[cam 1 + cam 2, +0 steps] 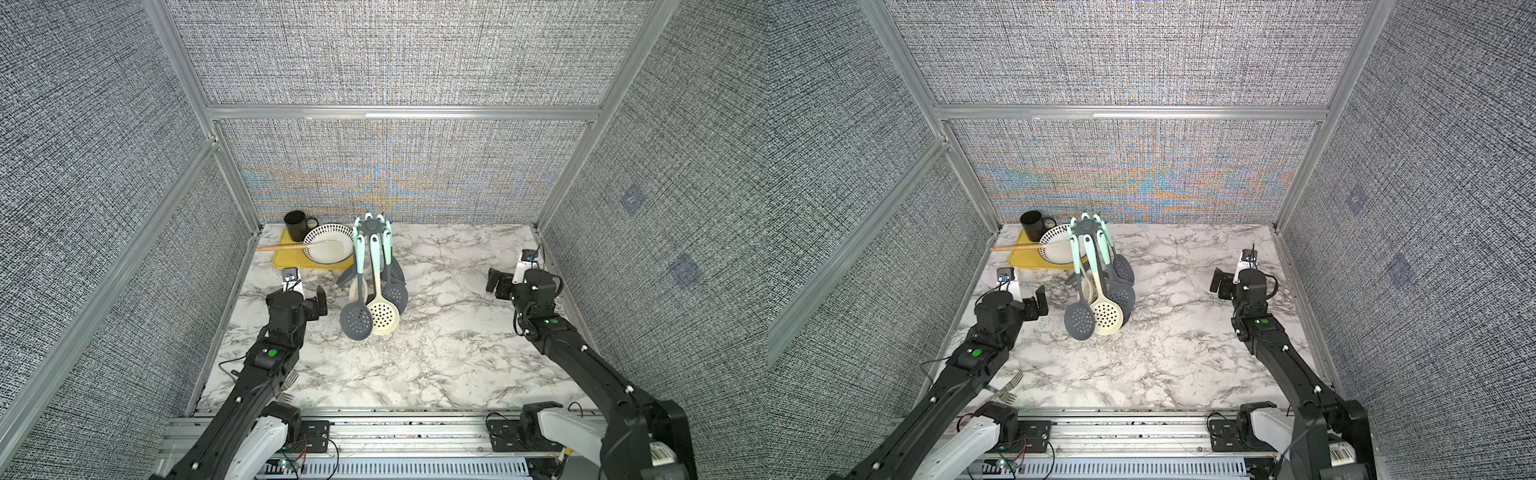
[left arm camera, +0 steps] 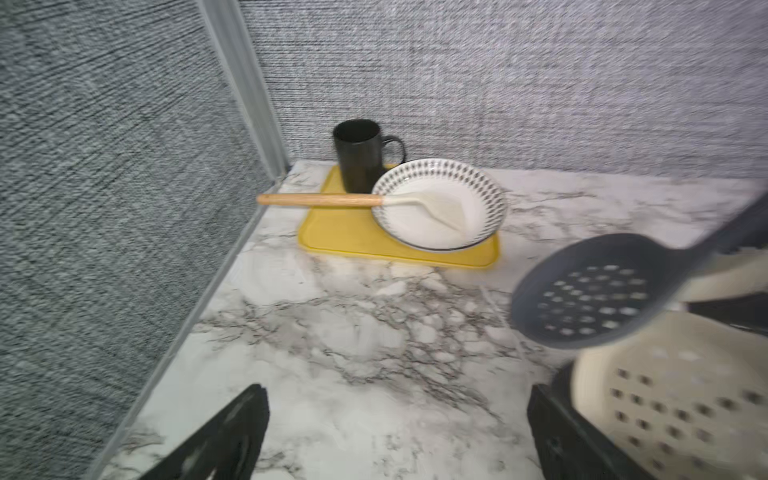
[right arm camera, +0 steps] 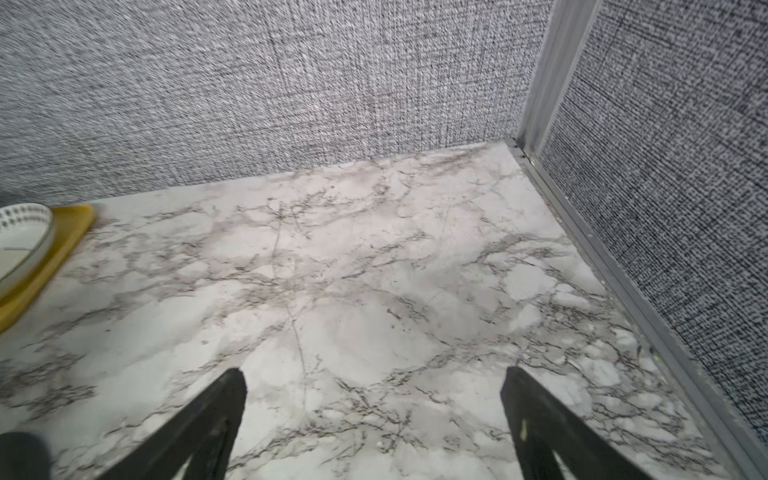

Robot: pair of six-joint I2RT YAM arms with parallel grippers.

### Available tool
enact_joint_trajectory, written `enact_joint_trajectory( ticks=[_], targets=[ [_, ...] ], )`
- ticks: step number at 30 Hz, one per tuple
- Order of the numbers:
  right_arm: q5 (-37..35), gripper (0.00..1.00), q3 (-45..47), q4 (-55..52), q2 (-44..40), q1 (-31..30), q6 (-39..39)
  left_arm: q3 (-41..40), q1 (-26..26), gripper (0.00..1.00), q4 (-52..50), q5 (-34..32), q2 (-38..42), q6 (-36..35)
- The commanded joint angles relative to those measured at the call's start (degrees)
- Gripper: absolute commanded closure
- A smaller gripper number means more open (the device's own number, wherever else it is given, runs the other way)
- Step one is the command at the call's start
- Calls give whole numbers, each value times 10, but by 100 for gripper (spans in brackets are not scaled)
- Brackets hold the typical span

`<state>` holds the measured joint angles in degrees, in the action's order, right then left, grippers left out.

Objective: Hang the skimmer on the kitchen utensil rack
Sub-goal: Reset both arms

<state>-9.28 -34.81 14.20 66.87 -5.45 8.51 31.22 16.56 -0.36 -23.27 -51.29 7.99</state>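
your left gripper [image 2: 397, 392] stood spread wide and empty by the left edge of the tabletop [image 1: 457, 332], just beside the hanging utensils. your right gripper [image 3: 374, 374] gaped empty too, near the right edge. the grey skimmer [image 1: 356, 319] hung from the crown of the kitchen utensil rack [image 1: 368, 226], beside a cream skimmer [image 1: 384, 318], left of middle.
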Motion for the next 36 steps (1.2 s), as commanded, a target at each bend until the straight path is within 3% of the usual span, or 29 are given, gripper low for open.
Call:
enact_joint_trajectory(
  ticks=[1,5,11,14,15,19,20,22,24,36],
  targets=[
    [-19,1,26,104,38,12,-55,-18,-30,1,161,-61,-81,-47],
    [-22,1,40,165,110,33,-73,-37,-70,1,250,-4,-188,-58],
    [51,1,98,348,180,54,-77,-54,-94,1,413,99,-336,-90],
    [80,1,119,405,205,62,-78,-71,-125,1,437,146,-346,-75],
    [85,1,122,400,200,62,-82,-88,-127,1,490,156,-358,-74],
    [87,1,172,475,188,55,-90,-108,-126,1,499,255,-339,-120],
    [90,1,188,501,188,55,-92,-108,-126,1,508,261,-344,-120],
    [89,1,224,590,208,55,-95,-70,-128,1,433,235,-346,-110],
    [85,1,212,548,199,49,-100,-64,-142,1,436,223,-353,-84],
    [83,1,211,555,202,48,-99,-63,-143,1,427,225,-349,-88]
  ],
)
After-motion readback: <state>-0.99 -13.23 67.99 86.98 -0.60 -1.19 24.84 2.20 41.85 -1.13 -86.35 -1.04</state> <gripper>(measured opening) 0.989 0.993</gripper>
